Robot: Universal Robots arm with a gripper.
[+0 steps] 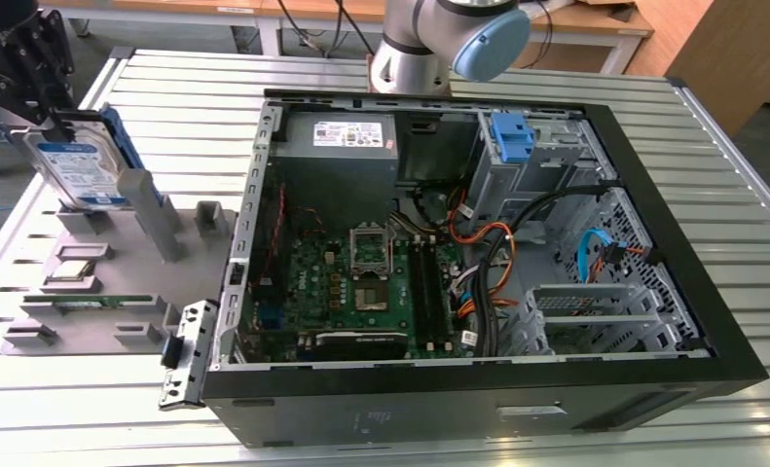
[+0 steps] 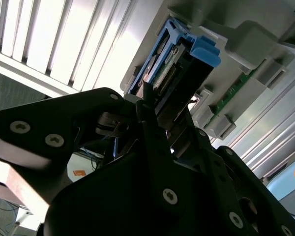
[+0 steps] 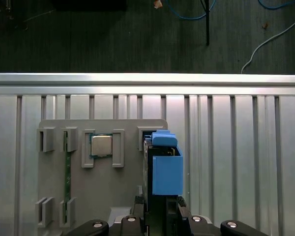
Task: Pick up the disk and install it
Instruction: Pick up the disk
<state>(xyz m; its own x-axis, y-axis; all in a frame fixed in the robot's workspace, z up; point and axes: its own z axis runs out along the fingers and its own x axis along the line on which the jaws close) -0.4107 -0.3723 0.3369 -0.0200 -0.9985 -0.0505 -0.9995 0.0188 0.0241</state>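
**Disk gripped at the tray: pick-up in hand**

The open computer case (image 1: 423,418) lies on the slatted table, with a blue bracket (image 1: 512,136) in its drive bay at the far side. Beside the case, on the exterior view's left, sits the grey tray (image 1: 86,331). The disk (image 1: 80,165) stands upright at the tray's far end with its lower edge at the posts. I cannot tell whether it is clear of them. The gripper (image 1: 55,119) pinches the disk's upper end from either side. This looks like the pick-up step. The next move would call for a straight lift off the posts and a firm hold, since the bay is well apart.
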